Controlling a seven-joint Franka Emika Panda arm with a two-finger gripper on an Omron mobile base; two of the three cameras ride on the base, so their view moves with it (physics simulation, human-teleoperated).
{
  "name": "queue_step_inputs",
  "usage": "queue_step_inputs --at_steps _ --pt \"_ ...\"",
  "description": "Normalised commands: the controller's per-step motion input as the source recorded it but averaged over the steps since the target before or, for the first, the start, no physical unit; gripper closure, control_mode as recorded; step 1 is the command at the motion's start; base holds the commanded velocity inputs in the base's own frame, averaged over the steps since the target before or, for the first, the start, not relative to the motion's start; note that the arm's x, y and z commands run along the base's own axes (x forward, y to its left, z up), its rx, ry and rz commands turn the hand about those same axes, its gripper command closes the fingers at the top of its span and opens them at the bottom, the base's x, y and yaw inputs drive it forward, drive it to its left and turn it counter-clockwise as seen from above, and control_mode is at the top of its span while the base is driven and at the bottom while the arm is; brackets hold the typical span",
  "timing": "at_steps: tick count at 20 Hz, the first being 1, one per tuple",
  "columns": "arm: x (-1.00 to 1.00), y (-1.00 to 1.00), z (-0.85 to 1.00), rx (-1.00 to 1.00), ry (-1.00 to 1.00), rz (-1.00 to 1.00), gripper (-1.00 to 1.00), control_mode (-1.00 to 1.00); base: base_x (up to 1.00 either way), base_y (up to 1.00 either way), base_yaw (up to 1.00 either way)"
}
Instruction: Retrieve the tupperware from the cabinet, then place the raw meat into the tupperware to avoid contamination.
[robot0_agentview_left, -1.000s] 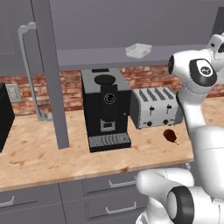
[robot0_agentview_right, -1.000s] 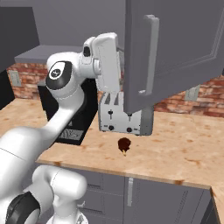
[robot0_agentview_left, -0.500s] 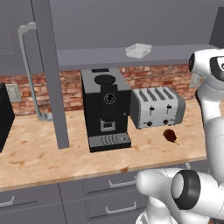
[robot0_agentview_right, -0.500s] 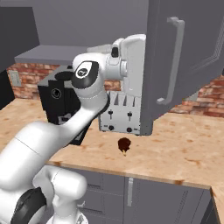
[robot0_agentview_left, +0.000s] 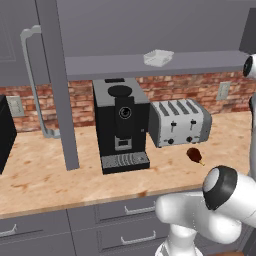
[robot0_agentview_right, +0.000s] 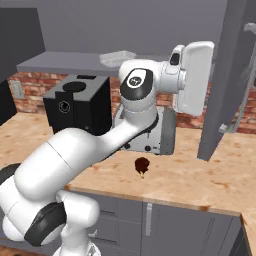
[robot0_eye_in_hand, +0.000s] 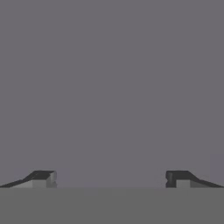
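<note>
**Cabinet open, tupperware still on the shelf, meat still on the counter**

The toaster (robot0_agentview_left: 180, 122) serves as the landmark. The cabinet (robot0_agentview_left: 165, 62) directly above it stands open, both doors swung out: one door edge (robot0_agentview_left: 57, 85) hangs left of the coffee machine (robot0_agentview_left: 121, 122), the other (robot0_agentview_right: 230, 80) well to the toaster's right. So the opening step looks done.

The tupperware (robot0_agentview_left: 158, 57) sits on the cabinet shelf, above the toaster and a little to its left, upright and untouched. In the right base view it shows as a pale shape (robot0_agentview_right: 117, 58) on the shelf, just behind the arm's upper joint. Nothing is in it.

The raw meat (robot0_agentview_left: 195, 155) lies on the counter (robot0_agentview_left: 45, 175) just in front of the toaster, towards its right end, apart from the toaster's face. From the other side it is the dark lump (robot0_agentview_right: 142, 165) in front of the toaster.

The gripper (robot0_eye_in_hand: 109, 179) has its jaws spread wide and nothing between them; the hand view looks onto a flat grey surface, most likely a cabinet panel, though I cannot tell which. The hand is raised above the toaster, near the right door.

What is left, by my reading: reach in for the tupperware, set it down on the counter near the toaster, then pick up the meat and put it inside. That is most of the task
</note>
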Motion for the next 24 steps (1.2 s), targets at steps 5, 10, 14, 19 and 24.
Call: queue_step_inputs --at_steps 5,10,14,19,24 --pt "0.0 -0.55 -0.01 0.1 0.01 0.0 -1.0 -1.0 0.0 0.0 0.0" --pt "0.0 -0.17 -0.01 0.04 0.0 0.0 -1.0 -1.0 0.0 0.0 0.0" --pt "-0.04 -0.04 -0.02 0.03 0.0 0.01 -1.0 -1.0 0.0 0.0 0.0" --pt "-0.26 0.06 -0.03 0.05 0.0 0.05 -1.0 -1.0 0.0 0.0 0.0" --pt "-0.28 0.26 -0.04 0.05 0.0 0.07 -1.0 -1.0 0.0 0.0 0.0"
